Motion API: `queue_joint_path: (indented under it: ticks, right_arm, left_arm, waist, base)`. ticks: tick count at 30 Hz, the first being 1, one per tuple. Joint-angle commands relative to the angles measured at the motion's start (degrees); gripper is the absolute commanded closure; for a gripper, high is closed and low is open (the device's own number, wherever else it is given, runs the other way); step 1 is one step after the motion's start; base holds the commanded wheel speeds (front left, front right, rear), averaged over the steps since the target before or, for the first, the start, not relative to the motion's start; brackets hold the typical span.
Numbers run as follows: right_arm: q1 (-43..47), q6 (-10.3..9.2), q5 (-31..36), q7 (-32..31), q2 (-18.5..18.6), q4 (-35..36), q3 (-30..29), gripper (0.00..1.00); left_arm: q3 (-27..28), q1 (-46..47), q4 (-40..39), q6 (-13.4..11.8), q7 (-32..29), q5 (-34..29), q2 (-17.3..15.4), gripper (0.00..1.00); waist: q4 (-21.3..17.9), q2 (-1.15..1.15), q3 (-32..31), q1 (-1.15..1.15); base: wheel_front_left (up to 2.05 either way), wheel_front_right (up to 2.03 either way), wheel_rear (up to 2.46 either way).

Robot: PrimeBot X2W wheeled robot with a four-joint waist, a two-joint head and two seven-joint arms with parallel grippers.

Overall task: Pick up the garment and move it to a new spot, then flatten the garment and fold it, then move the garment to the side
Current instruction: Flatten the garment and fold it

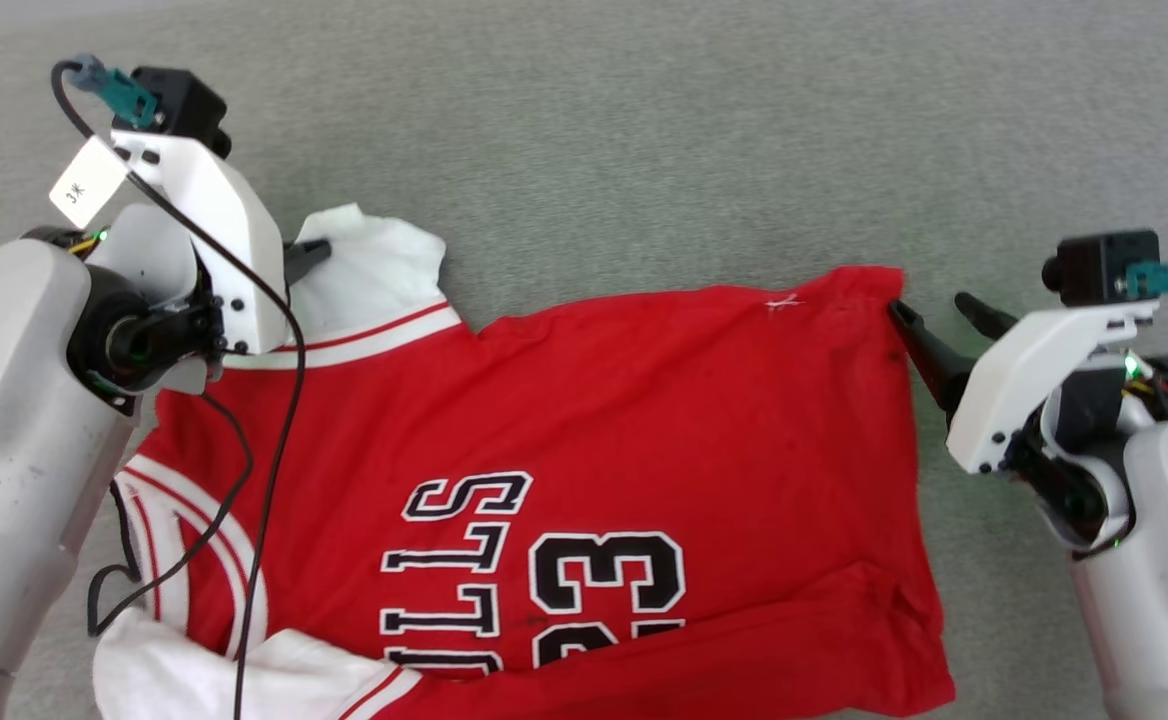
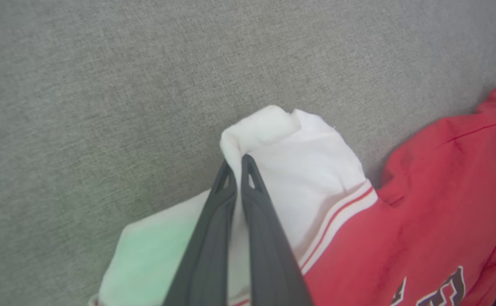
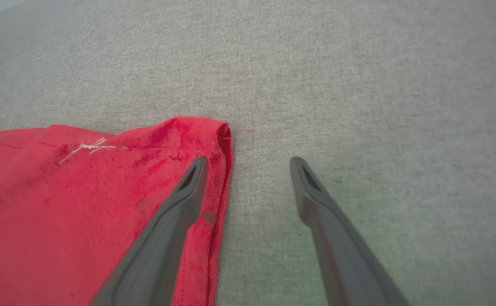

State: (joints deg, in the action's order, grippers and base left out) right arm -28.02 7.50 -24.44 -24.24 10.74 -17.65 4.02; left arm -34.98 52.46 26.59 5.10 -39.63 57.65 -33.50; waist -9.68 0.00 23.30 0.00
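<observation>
Left gripper (image 2: pixel 237 163): fingers (image 2: pixel 212 242) pressed together with almost no gap, pinching a bunched fold of the white sleeve (image 2: pixel 316 165) right at the tips. The pinched cloth humps up just past the tips. The rest of the sleeve spreads out on both sides of the fingers and beneath them. The striped red-and-white trim (image 2: pixel 341 212) runs near the finger on the right of this wrist view, and the red body starts just beyond it.

Shirt (image 1: pixel 644 420): spread on the grey fabric surface (image 1: pixel 644 130) between the two grippers, chest side up, mostly flat with some wrinkles. The black, white-edged lettering (image 1: pixel 459 560) and the number 23 (image 1: pixel 609 575) sit nearer the robot than either pair of fingertips. The second sleeve (image 1: pixel 244 680) lies crumpled beside the left forearm (image 1: pixel 14 420). A black cable (image 1: pixel 279 420) from the left wrist hangs across the red cloth.

Right gripper (image 3: pixel 249 163): fingers wide apart, holding nothing. One finger overlaps the red hem corner (image 3: pixel 205 131); cannot tell whether it touches the cloth. The hem edge runs between the two fingers, close against that one. The other finger is over bare grey surface, apart from the shirt. A white stitch mark (image 3: pixel 86 148) on the red cloth lies off to the outer side of the overlapping finger.
</observation>
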Motion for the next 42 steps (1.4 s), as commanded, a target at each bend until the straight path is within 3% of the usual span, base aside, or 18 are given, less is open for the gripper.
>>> queue_joint_path:
  ticks: [1, 10, 11, 12, 13, 23, 31, 35, 42]
  right_arm:
    - [-2.05, -0.02, -0.58, -1.4, 0.85, -0.92, 0.93, 0.0]
    - [-7.09, -0.02, -3.36, -15.79, 4.62, -9.64, 7.05, 0.0]
    - [-6.99, -0.02, -3.66, -17.36, 4.69, -10.8, 7.23, 0.56]
    - [-6.87, -0.02, -3.77, -18.95, 4.64, -11.86, 7.55, 0.84]
    - [-6.74, -0.02, -4.23, -20.11, 4.59, -12.56, 7.87, 1.0]
    - [-8.61, -0.06, -3.17, -13.55, 7.03, -8.35, 4.79, 1.0]
    - [-1.95, -0.05, -0.88, -9.92, 6.74, -1.54, 2.46, 1.0]
    - [4.74, -0.05, 0.46, -8.94, 5.59, 2.92, 0.5, 1.0]
    - [16.28, -0.05, 1.6, -8.87, 2.95, 9.05, -3.21, 1.0]
  left_arm:
    - [0.13, 0.98, -0.63, 0.45, 0.86, -0.26, 0.47, 1.0]
    - [0.55, -0.02, -2.67, 0.99, 4.9, -0.18, 1.33, 1.0]
    - [0.54, -0.36, -2.77, 0.96, 5.22, -0.13, 1.38, 1.0]
    - [0.41, -0.61, -2.82, 1.01, 5.55, -0.35, 1.21, 1.0]
    - [0.26, -0.77, -2.91, 1.08, 5.84, -0.55, 1.17, 1.0]
    - [1.69, -3.85, -2.7, 0.1, 12.37, -1.58, 0.24, 1.0]
    - [2.85, -11.32, -6.95, -0.9, 16.53, -1.35, -2.31, 1.0]
    - [2.74, -18.04, -10.89, -2.96, 18.69, -1.13, -3.53, 1.0]
    - [2.69, -30.49, -16.33, -8.89, 21.41, 0.31, -3.79, 1.0]
  waist:
    - [1.69, 0.0, 0.12, 0.0]
    - [5.15, 0.0, 0.85, 0.0]
    - [5.38, 0.0, 0.85, 0.0]
    - [5.53, 0.0, 0.85, 0.0]
    - [5.69, 0.0, 0.84, 0.0]
    - [6.49, 0.0, -1.52, 0.0]
    - [6.83, 0.0, -5.45, 0.0]
    - [7.38, 0.0, -7.62, 0.0]
    - [8.68, 0.0, -11.01, 0.0]
  base:
    - [0.0, 0.0, 0.0]
    - [0.0, 0.0, 0.0]
    - [0.0, 0.0, 0.0]
    - [0.0, 0.0, 0.0]
    - [0.0, 0.0, 0.0]
    - [0.0, 0.0, 0.0]
    - [0.0, 0.0, 0.0]
    - [0.0, 0.0, 0.0]
    - [0.0, 0.0, 0.0]
